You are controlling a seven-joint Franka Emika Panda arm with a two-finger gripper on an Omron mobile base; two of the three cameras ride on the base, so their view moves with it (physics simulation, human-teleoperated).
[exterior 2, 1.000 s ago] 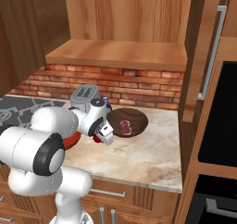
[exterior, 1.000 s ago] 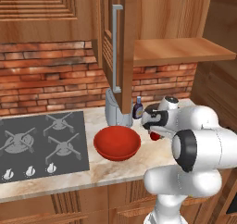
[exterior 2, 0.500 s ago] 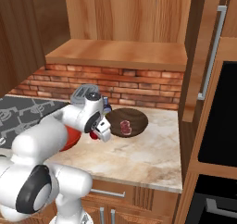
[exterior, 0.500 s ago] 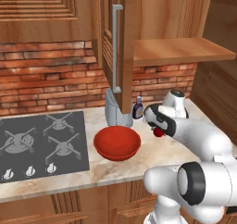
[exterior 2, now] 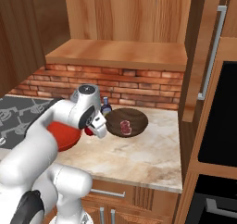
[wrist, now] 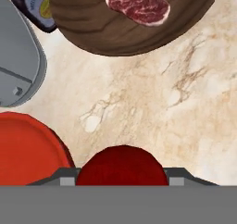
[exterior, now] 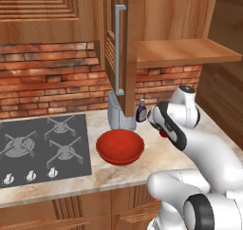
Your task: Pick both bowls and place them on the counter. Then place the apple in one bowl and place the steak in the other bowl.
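Since a second ago the arm has shifted its pose a little, but the pincer [wrist: 121, 183] has hardly moved; it is clamped on the apple [wrist: 121, 166], which hangs over bare marble beside the red bowl [exterior: 120, 147]; the bowls themselves have not shifted. In the right base view the apple [exterior 2: 89, 131] peeks out beneath the wrist, between the red bowl [exterior 2: 62, 134] and the brown bowl [exterior 2: 126, 121]; the left base view hides the brown bowl behind the arm. The hand view and the right base view both show the steak [wrist: 137, 4] plainly, lying inside the brown bowl [wrist: 129, 26], with a small bottle [wrist: 34, 5] and a grey appliance [wrist: 16, 65] alongside.
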